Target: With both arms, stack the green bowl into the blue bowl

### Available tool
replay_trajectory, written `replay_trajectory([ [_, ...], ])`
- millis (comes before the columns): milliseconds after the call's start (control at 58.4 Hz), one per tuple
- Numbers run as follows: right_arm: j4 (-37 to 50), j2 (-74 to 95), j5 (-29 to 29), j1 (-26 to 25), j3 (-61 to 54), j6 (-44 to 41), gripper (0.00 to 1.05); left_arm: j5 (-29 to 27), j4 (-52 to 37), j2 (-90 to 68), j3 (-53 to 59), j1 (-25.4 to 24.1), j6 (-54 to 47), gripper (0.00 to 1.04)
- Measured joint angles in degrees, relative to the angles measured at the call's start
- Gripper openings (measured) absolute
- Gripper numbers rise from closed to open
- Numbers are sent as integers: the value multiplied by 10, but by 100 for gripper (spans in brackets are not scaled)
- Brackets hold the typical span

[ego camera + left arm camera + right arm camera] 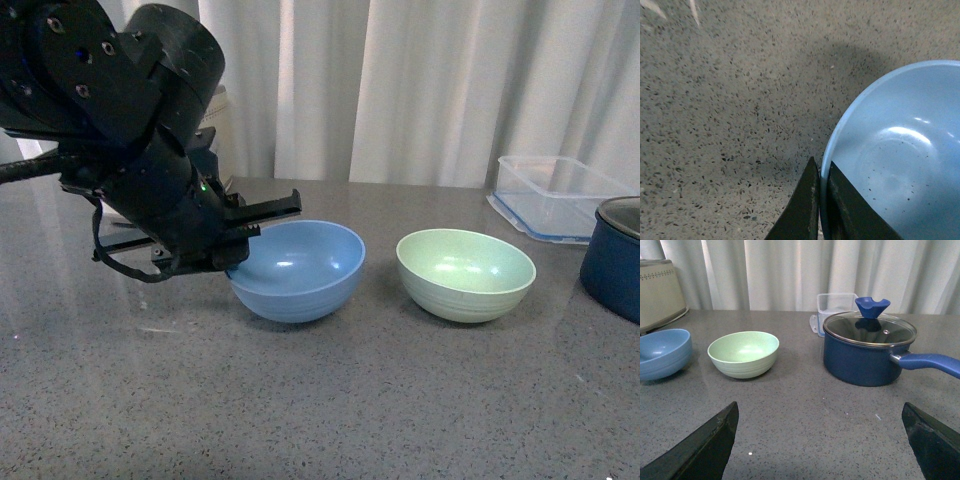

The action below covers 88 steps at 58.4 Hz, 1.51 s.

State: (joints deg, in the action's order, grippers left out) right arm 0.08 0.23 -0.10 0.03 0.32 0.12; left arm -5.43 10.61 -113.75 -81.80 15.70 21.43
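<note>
Left claw point(822, 169) clamps the blue bowl point(300, 270) by its rim, one finger inside, one outside; green bowl point(465, 275) stands just beside on the speckled counter point(350, 400). Right claw point(820, 410), spread wide, hangs back. Best to hold blue steady while green is lifted.

You see the blue bowl point(300, 270) in soft sky blue and the green bowl point(465, 275) in pale mint. Both have faint rings low on the outside. Your worktop point(350, 400) is grey with tiny black specks. The left gripper point(262, 228) and the right gripper point(820, 450) are black. The pot point(860, 360) is dark navy, and its handle point(930, 362) is a brighter blue. The curtain point(400, 80) is white. The box point(560, 185) is clear with a blue edge.
</note>
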Motion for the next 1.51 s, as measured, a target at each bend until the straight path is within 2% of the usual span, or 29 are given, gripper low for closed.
replay_trajectory([
  [257, 0, 0, 0, 0, 0, 0, 95, 0, -15, -24, -19, 6, 3, 4],
  [343, 0, 0, 0, 0, 0, 0, 95, 17, -68, -9, 9, 5, -6, 22],
  [480, 0, 0, 0, 0, 0, 0, 95, 23, -155, 37, 55, 3, -14, 43],
  [531, 0, 0, 0, 0, 0, 0, 95, -24, -246, 54, 87, 3, -48, 37],
  [600, 0, 0, 0, 0, 0, 0, 95, -77, -422, 90, 170, -2, -117, 25],
  [720, 0, 0, 0, 0, 0, 0, 95, -71, -586, 147, 305, -25, -176, 5],
  [771, 0, 0, 0, 0, 0, 0, 95, -63, -619, 172, 356, -35, -189, 4],
  [1080, 0, 0, 0, 0, 0, 0, 95, -19, -676, 303, 558, -76, -207, 4],
  [1508, 0, 0, 0, 0, 0, 0, 95, 14, -664, 464, 707, -114, -210, 4],
])
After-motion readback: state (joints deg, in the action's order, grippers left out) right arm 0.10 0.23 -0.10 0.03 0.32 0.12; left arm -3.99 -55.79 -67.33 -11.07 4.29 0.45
